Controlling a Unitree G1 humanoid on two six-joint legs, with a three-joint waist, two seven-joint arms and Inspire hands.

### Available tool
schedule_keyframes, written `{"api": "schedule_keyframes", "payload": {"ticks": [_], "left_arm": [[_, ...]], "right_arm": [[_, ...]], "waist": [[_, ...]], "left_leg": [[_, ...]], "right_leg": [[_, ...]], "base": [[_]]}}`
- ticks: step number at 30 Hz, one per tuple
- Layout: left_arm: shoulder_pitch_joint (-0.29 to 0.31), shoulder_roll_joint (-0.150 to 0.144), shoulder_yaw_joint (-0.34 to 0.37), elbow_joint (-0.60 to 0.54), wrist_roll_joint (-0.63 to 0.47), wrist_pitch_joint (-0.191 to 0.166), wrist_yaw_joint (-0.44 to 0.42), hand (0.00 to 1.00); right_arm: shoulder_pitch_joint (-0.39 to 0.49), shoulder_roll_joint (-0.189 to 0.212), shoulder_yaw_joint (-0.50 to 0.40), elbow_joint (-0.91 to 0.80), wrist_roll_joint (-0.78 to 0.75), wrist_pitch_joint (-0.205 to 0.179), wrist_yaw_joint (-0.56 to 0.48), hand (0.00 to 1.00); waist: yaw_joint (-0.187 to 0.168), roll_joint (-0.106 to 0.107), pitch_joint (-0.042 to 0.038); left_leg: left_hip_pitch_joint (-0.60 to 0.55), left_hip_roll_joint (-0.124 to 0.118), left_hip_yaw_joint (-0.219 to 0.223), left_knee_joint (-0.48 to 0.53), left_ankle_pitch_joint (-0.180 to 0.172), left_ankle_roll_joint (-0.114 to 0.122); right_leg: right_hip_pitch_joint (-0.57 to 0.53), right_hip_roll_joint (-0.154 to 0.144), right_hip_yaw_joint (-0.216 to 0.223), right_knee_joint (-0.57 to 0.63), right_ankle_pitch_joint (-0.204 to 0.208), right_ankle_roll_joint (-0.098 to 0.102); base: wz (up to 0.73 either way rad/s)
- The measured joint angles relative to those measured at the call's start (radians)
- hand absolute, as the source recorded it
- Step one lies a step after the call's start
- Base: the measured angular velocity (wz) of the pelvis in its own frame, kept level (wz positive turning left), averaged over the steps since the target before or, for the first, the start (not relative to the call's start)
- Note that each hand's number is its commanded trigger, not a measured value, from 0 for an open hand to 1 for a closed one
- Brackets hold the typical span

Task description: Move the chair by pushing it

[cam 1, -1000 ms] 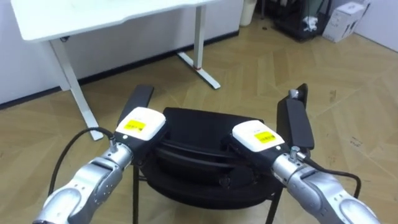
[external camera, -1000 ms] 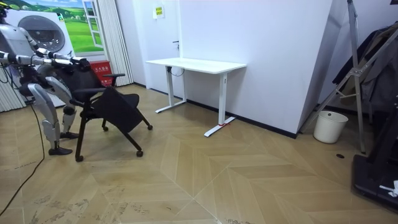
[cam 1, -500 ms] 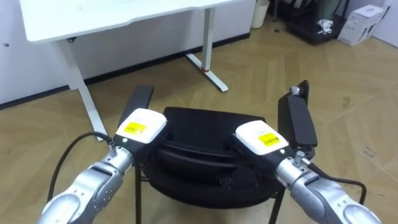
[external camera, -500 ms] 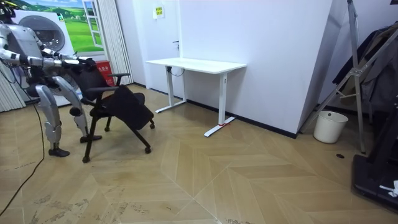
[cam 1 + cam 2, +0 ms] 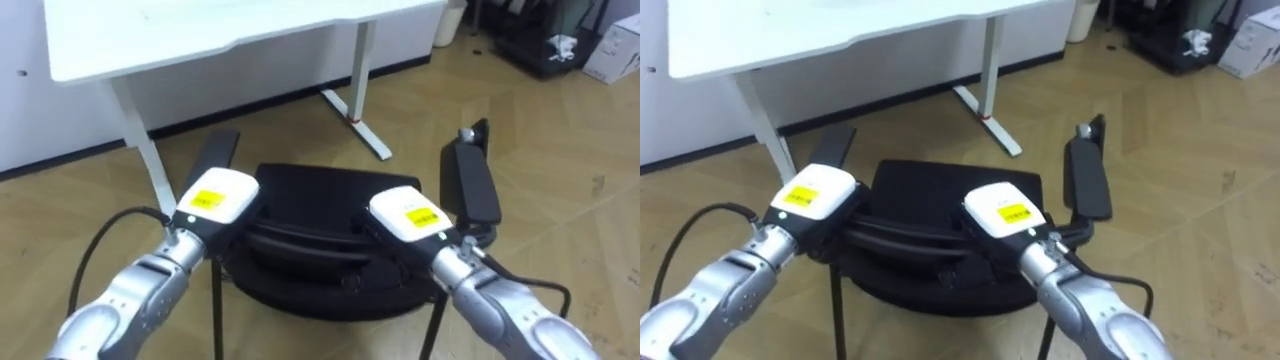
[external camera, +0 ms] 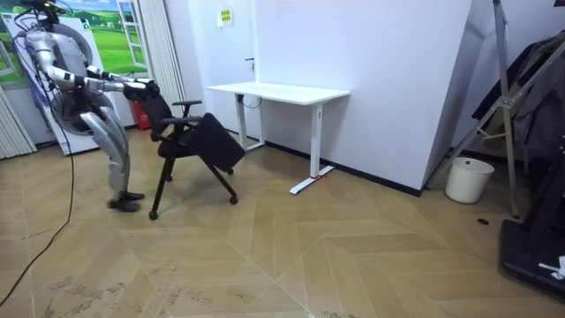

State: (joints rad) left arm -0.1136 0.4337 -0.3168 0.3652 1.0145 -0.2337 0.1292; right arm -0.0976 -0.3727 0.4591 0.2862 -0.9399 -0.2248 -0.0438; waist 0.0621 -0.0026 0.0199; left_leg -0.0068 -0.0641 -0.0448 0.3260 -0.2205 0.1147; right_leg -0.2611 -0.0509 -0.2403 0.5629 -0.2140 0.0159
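A black office chair point(image 5: 320, 195) with two armrests stands just before me, and its backrest top lies under my hands. My left hand point(image 5: 215, 200) rests on the backrest's left part and my right hand point(image 5: 408, 215) on its right part. The right eye view gives the same: left hand point(image 5: 812, 195), right hand point(image 5: 1002, 212), chair point(image 5: 925, 190). In the room view the chair point(image 6: 199, 141) faces the white desk point(image 6: 278, 91), and I stand behind it with both arms stretched out, mid-step.
The white desk point(image 5: 230, 35) stands close ahead with its leg point(image 5: 365, 100) beyond the chair. A white bin point(image 6: 468, 179) and a dark rack point(image 6: 530, 88) are at the room view's right. Dark equipment and a box point(image 5: 560, 45) lie far right.
I have walked toward the desk with the chair ahead of me; in the room view both moved right. In the eye view the desk is nearer.
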Motion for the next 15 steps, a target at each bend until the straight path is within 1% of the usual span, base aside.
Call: {"api": "schedule_keyframes", "payload": {"ticks": [1,2,3,4,5,6,7,8,9,10,11,12,13,14,15], "left_arm": [[0.002,-0.001,-0.001,0.001,0.000,0.000,-0.001,1.00],[0.007,-0.006,-0.002,0.008,0.000,0.000,-0.001,1.00],[0.010,-0.009,-0.001,0.011,-0.006,0.001,-0.004,1.00],[0.012,-0.011,-0.001,0.013,-0.008,0.001,-0.005,1.00],[0.012,-0.014,-0.001,0.016,-0.013,0.004,-0.005,1.00],[0.006,-0.014,0.000,0.017,-0.021,0.007,-0.007,1.00],[0.004,-0.014,0.001,0.016,-0.024,0.008,-0.006,1.00],[-0.002,-0.016,0.001,0.011,-0.028,0.015,-0.003,1.00],[-0.007,-0.026,0.001,0.011,-0.028,0.024,-0.003,1.00],[-0.009,-0.028,0.001,0.010,-0.028,0.028,-0.003,1.00],[-0.010,-0.026,0.006,0.001,-0.027,0.029,-0.003,1.00],[-0.011,-0.025,0.011,-0.005,-0.026,0.031,-0.003,1.00],[-0.015,-0.025,0.012,-0.005,-0.026,0.032,-0.003,1.00],[-0.020,-0.024,0.011,-0.002,-0.026,0.032,-0.003,1.00],[-0.017,-0.023,0.009,-0.001,-0.026,0.032,-0.003,1.00]], "right_arm": [[0.001,0.000,0.000,0.004,0.000,-0.004,0.000,1.00],[0.001,0.000,0.000,0.012,0.000,-0.011,0.001,1.00],[0.001,0.000,-0.001,0.016,-0.002,-0.018,0.002,1.00],[0.001,0.000,-0.001,0.018,-0.001,-0.021,0.002,1.00],[-0.001,-0.001,-0.004,0.017,-0.001,-0.025,0.002,1.00],[-0.009,-0.001,-0.009,0.013,-0.002,-0.025,0.004,1.00],[-0.013,-0.001,-0.011,0.012,-0.003,-0.025,0.005,1.00],[-0.027,-0.005,-0.015,0.008,-0.003,-0.025,0.013,1.00],[-0.042,-0.013,-0.016,0.007,-0.003,-0.025,0.028,1.00],[-0.048,-0.013,-0.018,0.008,-0.003,-0.025,0.037,1.00],[-0.060,-0.009,-0.020,0.011,-0.004,-0.022,0.046,1.00],[-0.071,-0.009,-0.021,0.011,-0.003,-0.021,0.053,1.00],[-0.077,-0.008,-0.020,0.012,-0.003,-0.020,0.057,1.00],[-0.083,-0.006,-0.020,0.017,-0.001,-0.017,0.067,1.00],[-0.083,-0.004,-0.018,0.025,0.004,-0.018,0.069,1.00]], "waist": [[-0.010,-0.003,-0.0021],[-0.028,-0.008,-0.0049],[-0.044,-0.015,-0.0090],[-0.052,-0.016,-0.0111],[-0.060,-0.022,-0.0210],[-0.056,-0.004,-0.0245],[-0.055,-0.004,-0.0233],[-0.058,0.005,-0.0263],[-0.061,0.007,-0.0228],[-0.058,0.011,-0.0235],[-0.044,0.018,-0.0254],[-0.030,0.020,-0.0247],[-0.026,0.015,-0.0215],[-0.025,0.007,-0.0166],[-0.020,0.001,-0.0144]], "left_leg": [[0.011,-0.005,-0.013,0.005,-0.012,0.000],[0.036,-0.018,-0.043,0.022,-0.041,-0.004],[0.054,-0.025,-0.062,0.052,-0.078,-0.012],[0.062,-0.029,-0.082,0.070,-0.098,-0.014],[0.067,-0.017,-0.099,0.106,-0.136,-0.037],[0.072,0.006,-0.086,0.124,-0.164,-0.063],[0.074,0.021,-0.069,0.124,-0.171,-0.070],[0.078,0.053,-0.036,0.124,-0.183,-0.086],[0.090,0.075,-0.031,0.120,-0.198,-0.103],[0.098,0.089,-0.027,0.117,-0.203,-0.111],[0.116,0.116,-0.020,0.110,-0.215,-0.129],[0.120,0.143,0.002,0.137,-0.224,-0.143],[0.116,0.151,0.020,0.170,-0.223,-0.143],[0.092,0.166,0.041,0.265,-0.210,-0.156],[0.058,0.179,0.044,0.376,-0.179,-0.174]], "right_leg": [[-0.002,0.001,0.006,-0.072,0.021,-0.001],[0.002,-0.003,0.029,-0.198,0.061,0.003],[0.007,-0.018,0.063,-0.268,0.093,0.007],[0.013,-0.023,0.061,-0.264,0.130,0.008],[0.021,-0.005,0.067,-0.238,0.157,-0.018],[0.022,0.013,0.064,-0.209,0.160,-0.023],[0.022,0.017,0.059,-0.198,0.163,-0.030],[0.024,0.024,0.048,-0.180,0.178,-0.067],[0.029,0.043,0.046,-0.161,0.156,-0.094],[0.032,0.053,0.041,-0.152,0.141,-0.099],[0.036,0.076,0.036,-0.132,0.110,-0.111],[0.041,0.091,0.028,-0.112,0.077,-0.123],[0.048,0.093,0.024,-0.100,0.061,-0.127],[0.066,0.093,0.012,-0.078,0.027,-0.136],[0.089,0.094,0.004,-0.063,-0.003,-0.142]], "base": [[0.81],[0.90],[0.88],[0.82],[0.59],[0.47],[0.43],[0.53],[0.50],[0.25],[0.07],[0.08],[0.23],[0.30],[0.29]]}}
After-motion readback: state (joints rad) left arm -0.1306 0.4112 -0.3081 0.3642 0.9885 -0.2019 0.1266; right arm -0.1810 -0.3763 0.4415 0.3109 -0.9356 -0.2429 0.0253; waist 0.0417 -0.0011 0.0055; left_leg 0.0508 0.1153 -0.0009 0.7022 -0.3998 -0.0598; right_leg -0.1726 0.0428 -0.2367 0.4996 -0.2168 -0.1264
